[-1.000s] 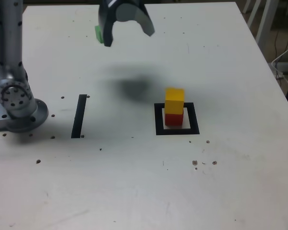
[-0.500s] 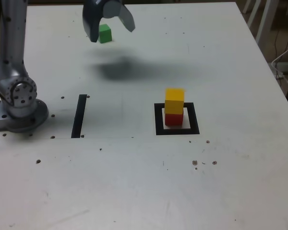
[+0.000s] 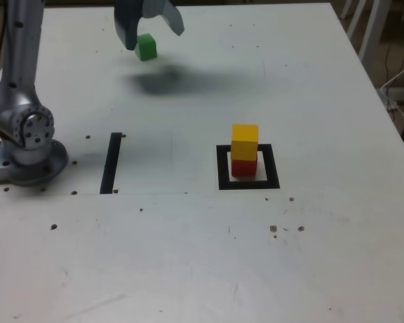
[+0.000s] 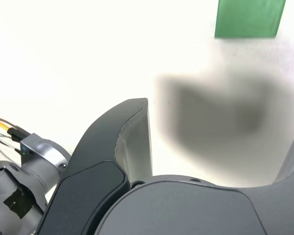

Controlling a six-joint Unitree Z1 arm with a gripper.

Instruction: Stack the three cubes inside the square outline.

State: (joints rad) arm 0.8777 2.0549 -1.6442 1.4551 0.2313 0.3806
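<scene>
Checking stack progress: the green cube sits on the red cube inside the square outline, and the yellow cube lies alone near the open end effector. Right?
The colours are swapped. In the exterior view the yellow cube sits on the red cube inside the square outline, and the green cube lies alone near the open end effector.

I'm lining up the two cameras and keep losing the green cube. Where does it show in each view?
Exterior view: the green cube sits on the white table near its far edge, toward the exterior view's left, just below the open gripper.
Wrist view: the green cube shows ahead of the open jaws, cut by the frame edge.
Shared landmark: the gripper's dark shadow on the table beside the cube.
</scene>
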